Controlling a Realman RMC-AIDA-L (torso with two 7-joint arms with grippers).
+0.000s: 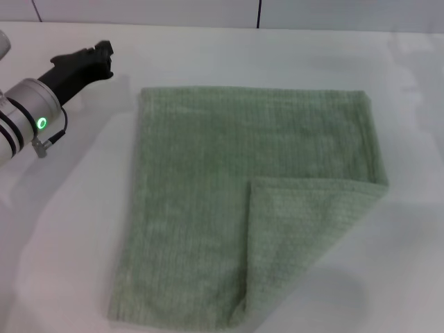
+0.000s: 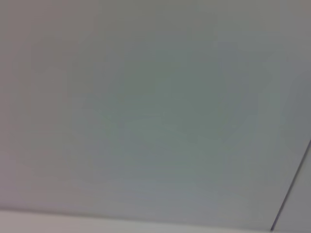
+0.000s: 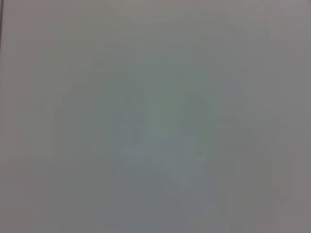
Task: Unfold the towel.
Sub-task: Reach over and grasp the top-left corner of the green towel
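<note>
The pale sage-green towel (image 1: 208, 201) lies flat on the white table (image 1: 62, 229) in the head view. Its near right corner is folded over into a triangular flap (image 1: 298, 236) that rests on top of the cloth. My left gripper (image 1: 99, 58) hovers at the far left, apart from the towel's far left corner and holding nothing. The right gripper is out of view. Both wrist views show mostly a plain pale surface.
Bare white tabletop surrounds the towel on every side. A wall with a dark vertical seam (image 1: 259, 14) runs along the table's far edge. The left arm's silver wrist with a green light (image 1: 41, 123) sits at the left border.
</note>
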